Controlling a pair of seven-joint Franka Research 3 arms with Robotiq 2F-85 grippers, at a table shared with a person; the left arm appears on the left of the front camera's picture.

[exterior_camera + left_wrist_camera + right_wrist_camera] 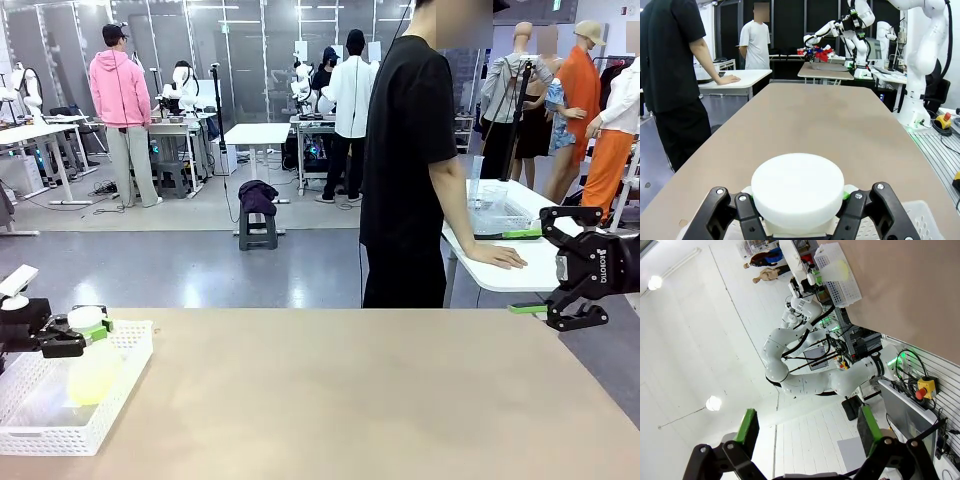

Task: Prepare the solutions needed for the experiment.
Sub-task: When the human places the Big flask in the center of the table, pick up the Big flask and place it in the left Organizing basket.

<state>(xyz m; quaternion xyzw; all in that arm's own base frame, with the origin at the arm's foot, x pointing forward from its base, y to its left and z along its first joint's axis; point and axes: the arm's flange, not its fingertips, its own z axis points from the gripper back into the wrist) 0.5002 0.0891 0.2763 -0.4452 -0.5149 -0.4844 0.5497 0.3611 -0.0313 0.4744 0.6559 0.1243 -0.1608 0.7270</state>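
A frosted conical flask stands in the white basket at the table's left front corner. The solutions tint its wide base pale yellow-green. My left gripper is shut on the flask's top, just under its white round stopper. In the left wrist view the stopper sits between the fingers of the left gripper. My right gripper hangs open above the table's far right edge, holding nothing. The right wrist view shows its open gripper, the basket and the flask far off.
The tan table stretches bare from the basket to the right edge. A person in black stands beyond the far edge, one hand resting on a separate white table at the right.
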